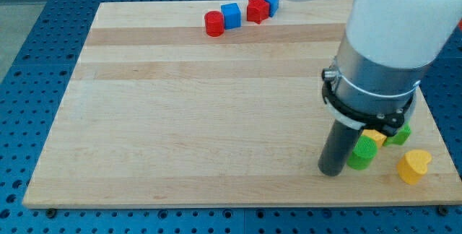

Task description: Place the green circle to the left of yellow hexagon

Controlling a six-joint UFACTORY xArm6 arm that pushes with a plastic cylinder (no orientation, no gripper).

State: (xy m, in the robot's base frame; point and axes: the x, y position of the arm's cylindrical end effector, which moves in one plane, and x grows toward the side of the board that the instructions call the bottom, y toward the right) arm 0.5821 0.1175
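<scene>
Where my tip stands: my tip (333, 171) is down on the desk (180, 118) near its bottom right corner, just left of the green circle (362, 153) and touching it or very nearly so.
Grasp state: I have no grasping part to hold wide or narrow, only a dark rod, and it holds nothing.
Green circle's place: it is close to the desk's bottom edge, just below and slightly left of the yellow hexagon (374, 137), and the two seem to touch.
Deciding relation: the circle lies to my tip's right, so a push from here would send it rightwards. I judge I must come round to its bottom right side and nudge it up and left.
Green circle's look: it is a short, bright green cylinder with a flat round top. It has no long axis, so I expect it to slide the same whichever side I push.
Yellow hexagon's look: it is half hidden under my arm, so I take its shape from the task.
Neighbours: a second green block (399, 134) sits right of the hexagon, and a yellow heart (413, 167) is nearest the corner.
Far away: two red blocks (214, 24) (257, 9) and two blue blocks (231, 15) (272, 1) sit along the top edge.
</scene>
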